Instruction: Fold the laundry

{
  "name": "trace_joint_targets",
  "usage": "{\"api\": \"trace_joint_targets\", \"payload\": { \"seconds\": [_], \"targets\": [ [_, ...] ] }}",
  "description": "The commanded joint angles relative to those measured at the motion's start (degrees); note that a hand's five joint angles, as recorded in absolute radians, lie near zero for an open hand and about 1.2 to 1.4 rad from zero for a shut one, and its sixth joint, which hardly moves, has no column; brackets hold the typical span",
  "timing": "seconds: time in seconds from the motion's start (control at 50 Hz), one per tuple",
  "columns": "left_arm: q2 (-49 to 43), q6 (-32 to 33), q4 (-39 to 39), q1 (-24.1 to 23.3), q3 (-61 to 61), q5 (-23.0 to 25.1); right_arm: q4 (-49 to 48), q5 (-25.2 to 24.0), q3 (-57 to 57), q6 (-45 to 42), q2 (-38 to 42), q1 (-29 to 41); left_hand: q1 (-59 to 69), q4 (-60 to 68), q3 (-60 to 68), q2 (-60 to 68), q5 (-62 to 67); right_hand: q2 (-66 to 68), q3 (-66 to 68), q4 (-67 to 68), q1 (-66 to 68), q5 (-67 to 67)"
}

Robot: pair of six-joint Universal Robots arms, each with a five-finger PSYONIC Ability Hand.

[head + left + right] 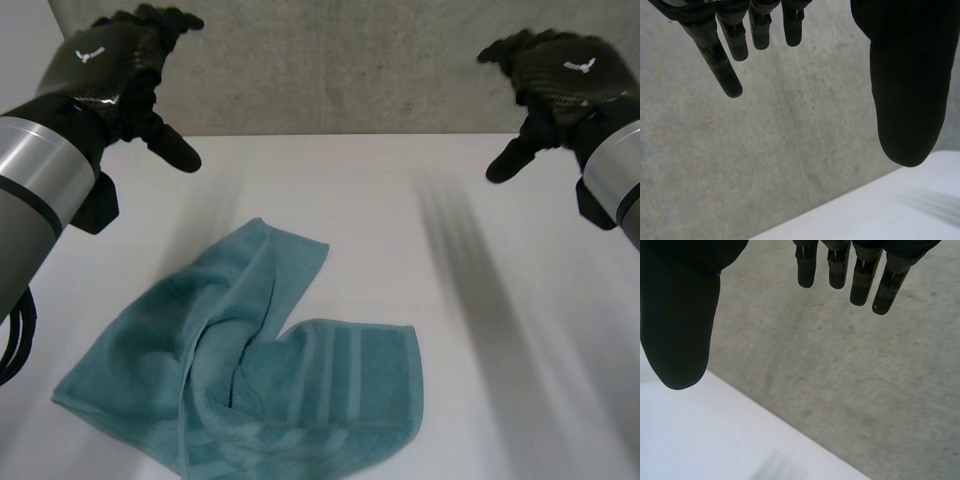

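The teal towel (250,370) lies crumpled on the near left part of the white surface (420,210). One corner points toward the far side, and a deep fold runs through its middle. A band of woven stripes crosses the part that spreads to the right. Its near edge reaches the near limit of the head view, and its left corner lies close to the left arm.

Bare white surface runs from the towel's far corner to the far edge, and across the whole right side.

The left hand (110,70) is raised over the far left corner, well apart from the towel. It is open: in the left wrist view its fingers (725,70) hang straight and relaxed, with a wide gap to the thumb (907,90). The right hand (560,75) is raised over the far right, at about the same height and also well apart from the towel. It is open in the same way, fingertips (880,295) loose and set away from its thumb.

The back of each hand carries a small white wing-shaped emblem (90,54).

A grey concrete wall (340,60), mottled and faintly streaked, stands straight behind the far edge of the surface.
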Motion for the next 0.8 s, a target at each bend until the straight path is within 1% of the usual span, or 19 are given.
{"api": "trace_joint_targets", "payload": {
  "seconds": [0.02, 0.06, 0.08, 0.12, 0.14, 0.16, 0.18, 0.22, 0.3, 0.32, 0.34, 0.38, 0.4, 0.44, 0.5, 0.54, 0.66, 0.72, 0.8],
  "targets": [
    [-6.1, 6.7, -1.2, 0.1, 1.0, 0.0, 5.6, -4.8, 0.1, -5.5, 3.5, 1.8, 0.4, -14.0, 0.7, 0.8, -1.1, -2.5, -2.3, -3.1, 0.0, -3.8],
    [-10.5, 15.0, -1.7, 0.0, 0.7, 0.1, 10.8, -6.4, -0.2, -10.6, 6.6, 3.8, 0.2, -14.1, 0.5, 0.6, -1.3, -2.5, -2.3, -3.1, 0.0, -3.8],
    [-10.5, 15.1, -1.7, 0.0, 0.7, 0.1, 10.8, -6.4, -0.2, -10.6, 6.6, 3.8, 0.2, -14.1, 0.5, 0.6, -1.3, -2.5, -2.3, -3.1, 0.0, -3.8],
    [-14.5, 23.7, -1.4, 0.0, 0.6, 0.1, 15.1, -6.9, -0.6, -14.3, 9.6, 7.1, 0.2, -14.1, 0.5, 0.6, -1.3, -2.5, -2.3, -3.1, 0.0, -3.8],
    [-14.6, 23.8, -1.4, 0.0, 0.6, 0.1, 15.1, -6.9, -0.6, -14.3, 9.6, 7.1, 0.2, -14.1, 0.5, 0.6, -1.3, -2.5, -2.3, -3.1, 0.0, -3.8],
    [-16.7, 27.3, -1.4, 0.3, 0.7, 0.2, 16.1, -7.2, -0.6, -14.8, 10.9, 8.7, 0.4, -14.0, 0.6, 0.8, -1.1, -2.5, -2.3, -3.1, 0.0, -3.8],
    [-16.7, 27.3, -1.4, 0.3, 0.7, 0.2, 16.1, -7.2, -0.6, -14.8, 10.9, 8.7, 0.4, -14.0, 0.7, 0.8, -1.1, -2.5, -2.3, -3.1, 0.0, -3.8],
    [-20.6, 31.7, -1.2, 0.9, 0.8, 1.2, 15.6, -7.2, -0.3, -12.8, 12.9, 11.0, 0.2, -14.2, 0.4, 0.6, -1.4, -2.5, -2.3, -3.1, 0.0, -3.8],
    [-23.9, 32.1, -0.5, 1.7, 1.5, 4.6, 14.2, -7.4, 0.1, -8.3, 16.1, 13.0, 0.2, -14.2, 0.4, 0.6, -1.4, -2.5, -2.3, -3.1, 0.0, -3.8],
    [-25.3, 32.1, 0.1, 2.4, 1.7, 6.9, 13.5, -7.4, 0.1, -5.9, 18.7, 14.5, 0.2, -14.2, 0.4, 0.6, -1.4, -2.5, -2.3, -3.1, 0.0, -3.8],
    [-25.3, 32.1, 0.1, 2.4, 1.7, 7.0, 13.5, -7.4, 0.1, -5.9, 18.7, 14.6, 0.2, -14.2, 0.4, 0.6, -1.4, -2.5, -2.3, -3.1, 0.0, -3.8],
    [-27.6, 32.5, 0.4, 3.9, 1.6, 11.9, 12.8, -8.2, 0.2, -1.9, 22.9, 17.8, 0.2, -14.2, 0.4, 0.6, -1.4, -2.5, -2.3, -3.1, 0.0, -3.8],
    [-27.6, 32.5, 0.4, 3.9, 1.6, 11.9, 12.8, -8.2, 0.2, -1.9, 22.9, 17.8, 0.2, -14.2, 0.4, 0.6, -1.4, -2.5, -2.3, -3.1, 0.0, -3.8],
    [-29.1, 32.6, 0.7, 4.4, 1.5, 16.4, 12.8, -10.9, 0.4, 0.6, 24.5, 20.0, 0.2, -14.2, 0.4, 0.6, -1.4, -2.5, -2.3, -3.1, 0.0, -3.8],
    [-29.9, 32.7, 0.8, 4.5, 1.6, 18.5, 12.9, -13.1, 0.4, 2.6, 24.9, 21.1, 0.2, -14.2, 0.4, 0.6, -1.4, -2.5, -2.3, -3.1, 0.0, -3.8],
    [-31.3, 32.7, 1.4, 5.5, 1.9, 21.6, 13.0, -13.9, 0.3, 4.2, 25.0, 21.7, 0.2, -14.2, 0.4, 0.6, -1.4, -2.5, -2.3, -3.1, 0.0, -3.8],
    [-34.0, 33.8, 2.5, 7.0, 3.7, 23.1, 13.0, -14.6, -0.6, 13.3, 25.0, 23.6, 0.6, -13.8, 0.8, 1.0, -1.0, -2.5, -2.3, -3.1, 0.0, -3.8],
    [-34.5, 34.8, 2.5, 7.0, 4.0, 23.2, 13.0, -14.6, -0.8, 14.8, 25.1, 24.0, 1.1, -13.3, 1.3, 1.5, -0.5, -2.5, -2.3, -3.1, 0.0, -3.8],
    [-36.1, 38.8, 2.4, 7.0, 4.7, 23.2, 13.3, -14.5, -1.6, 16.5, 26.5, 25.6, 1.4, -13.0, 1.7, 1.8, -0.1, -2.5, -2.3, -3.1, 0.0, -3.8]
  ]
}}
